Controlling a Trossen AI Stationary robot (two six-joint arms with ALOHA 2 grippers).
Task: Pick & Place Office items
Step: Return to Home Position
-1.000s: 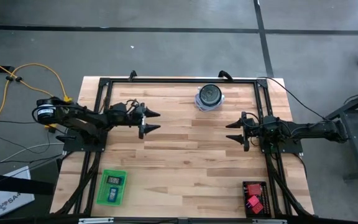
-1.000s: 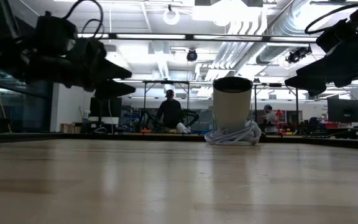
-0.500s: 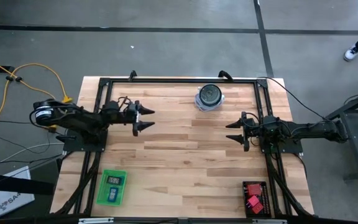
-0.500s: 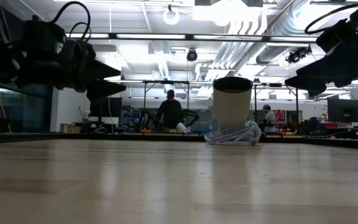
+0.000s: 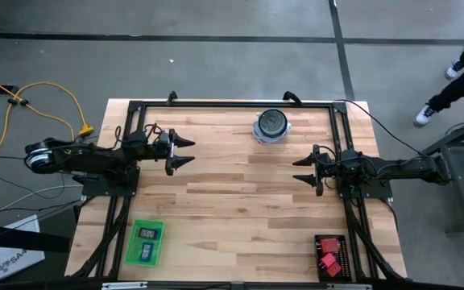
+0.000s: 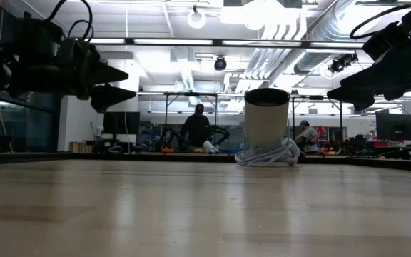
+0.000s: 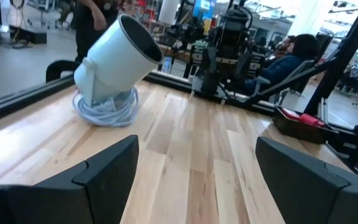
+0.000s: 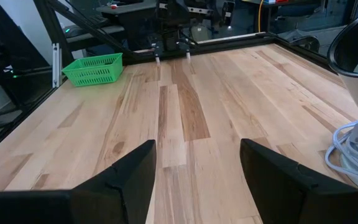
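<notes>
We see red and pink pieces [image 5: 329, 259] in the black tray [image 5: 317, 256], lower right; small dark rectangles [image 5: 147, 234] in the green tray [image 5: 129, 246], lower left. Left jaws and right jaws both gape wide.

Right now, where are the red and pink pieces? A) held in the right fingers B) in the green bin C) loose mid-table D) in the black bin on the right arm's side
D: the high view shows the red and pink pieces lying inside the black bin.
</notes>
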